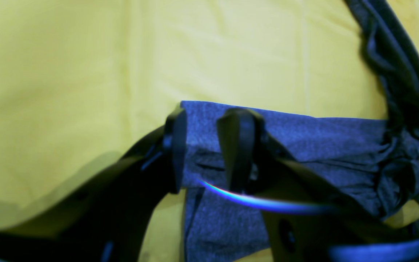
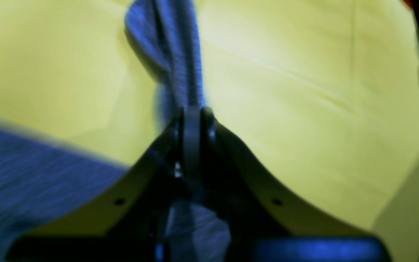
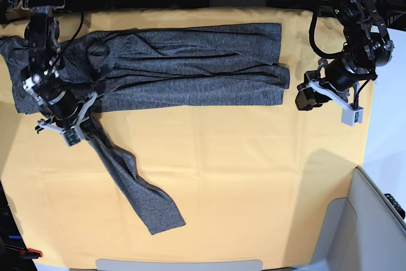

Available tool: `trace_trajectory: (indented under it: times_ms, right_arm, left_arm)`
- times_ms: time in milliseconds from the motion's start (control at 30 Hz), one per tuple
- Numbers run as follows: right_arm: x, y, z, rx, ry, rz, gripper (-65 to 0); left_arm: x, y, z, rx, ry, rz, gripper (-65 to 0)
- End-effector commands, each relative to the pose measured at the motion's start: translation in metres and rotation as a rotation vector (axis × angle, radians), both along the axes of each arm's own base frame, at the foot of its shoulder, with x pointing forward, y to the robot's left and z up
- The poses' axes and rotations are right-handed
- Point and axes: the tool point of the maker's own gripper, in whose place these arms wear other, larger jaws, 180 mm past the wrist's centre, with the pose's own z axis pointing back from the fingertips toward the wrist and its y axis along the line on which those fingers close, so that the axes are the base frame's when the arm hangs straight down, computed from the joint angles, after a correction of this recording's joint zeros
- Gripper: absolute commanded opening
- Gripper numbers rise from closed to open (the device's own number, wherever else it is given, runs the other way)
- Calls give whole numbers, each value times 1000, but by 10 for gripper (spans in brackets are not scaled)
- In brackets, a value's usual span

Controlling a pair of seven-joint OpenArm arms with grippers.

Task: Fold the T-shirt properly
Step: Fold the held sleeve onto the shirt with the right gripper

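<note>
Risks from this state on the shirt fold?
1. The right pincer is shut on a thin bunched strip of the shirt near the sleeve; it could slip out, or drag the body askew when pulled.
2. The left pincer hangs part open, high above the table near the shirt's end, not gripping; closing here would catch nothing.
3. The body already lies wrinkled on the yellow cloth, so creases may get folded in.

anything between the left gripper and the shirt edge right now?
Nothing visible. In the left wrist view the left gripper is part open with its fingers high above the table, clear of the T-shirt's folded edge, only the yellow cloth around it. The right gripper is already shut on a bunched strip of the shirt.
</note>
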Motion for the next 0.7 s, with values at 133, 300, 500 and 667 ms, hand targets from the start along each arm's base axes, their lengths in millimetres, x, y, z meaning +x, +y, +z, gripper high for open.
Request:
trace_trajectory:
  times_ms: [133, 300, 500, 667]
  right_arm:
    - [-46, 24, 40, -10, -102, 76, -650]
    - [-79, 28, 15, -7, -12, 89, -650]
    - [-116, 32, -15, 1, 105, 104, -650]
    - [-135, 37, -28, 16, 163, 112, -650]
  left_arm:
    - [5, 2, 10, 12, -37, -3, -466]
    - [5, 2, 10, 12, -37, -3, -466]
    - [1, 2, 6, 12, -21, -3, -466]
    - [1, 2, 6, 12, -21, -3, -466]
